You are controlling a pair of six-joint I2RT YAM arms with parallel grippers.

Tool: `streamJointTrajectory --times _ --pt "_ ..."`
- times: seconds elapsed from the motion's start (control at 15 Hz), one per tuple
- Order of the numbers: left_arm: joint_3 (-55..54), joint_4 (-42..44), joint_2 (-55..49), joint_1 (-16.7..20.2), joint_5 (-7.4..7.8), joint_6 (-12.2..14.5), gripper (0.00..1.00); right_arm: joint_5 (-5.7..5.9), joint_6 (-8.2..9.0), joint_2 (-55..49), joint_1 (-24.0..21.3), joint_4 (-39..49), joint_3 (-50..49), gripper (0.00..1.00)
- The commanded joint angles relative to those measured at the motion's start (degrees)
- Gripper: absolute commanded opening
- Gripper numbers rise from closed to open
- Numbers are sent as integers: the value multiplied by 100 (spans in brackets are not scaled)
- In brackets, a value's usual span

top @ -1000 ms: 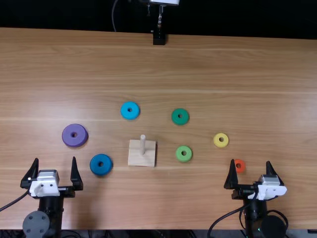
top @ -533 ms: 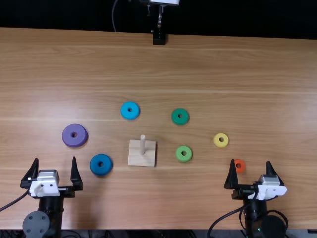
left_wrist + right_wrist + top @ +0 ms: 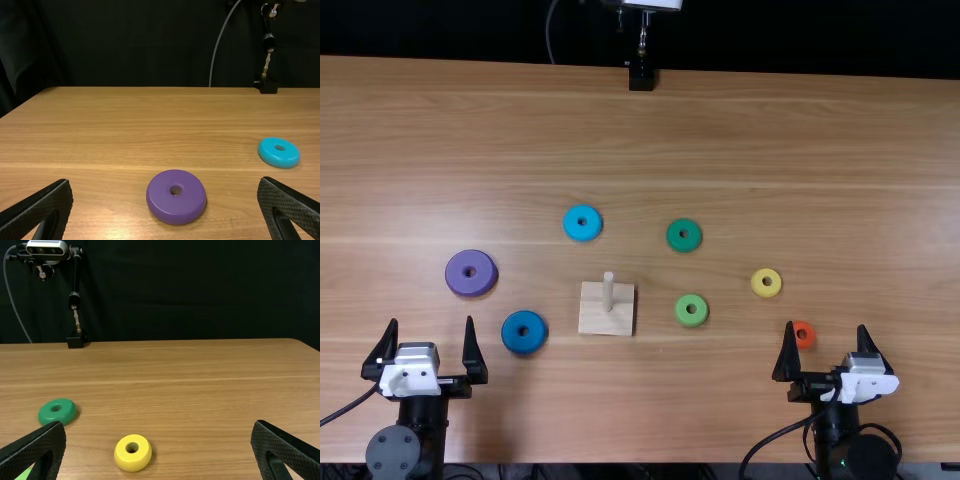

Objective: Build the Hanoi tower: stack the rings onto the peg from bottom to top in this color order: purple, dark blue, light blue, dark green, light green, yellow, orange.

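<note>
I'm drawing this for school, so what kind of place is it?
Probably a robot lab or workshop: there are two robot arms with a left pincer and right pincer, a wooden table, and a camera on a stand.

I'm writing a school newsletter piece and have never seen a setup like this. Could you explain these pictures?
Two black robot arms work at a wooden table. Each ends in a two-fingered gripper, the left gripper and the right gripper. Both are open and hold nothing.

One picture looks steeply down from above the table's near edge; the other two come from cameras on the arms' wrists.

Seven loose rings lie around a wooden block with an upright peg: purple, dark blue, light blue, dark green, light green, yellow and orange. The peg carries no rings.
</note>
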Motion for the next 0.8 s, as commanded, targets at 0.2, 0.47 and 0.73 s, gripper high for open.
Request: streamJointTrajectory --times 0.2,0.47,0.73 --pt "-110 8 -58 -67 -216 29 100 13 20 -10 -39 16 -49 100" --pt "452 -362 -58 -24 -406 29 100 13 20 -10 -39 16 -49 100" --pt "1727 -1058 1419 -50 -364 39 100 13 20 -10 -39 16 -49 100"
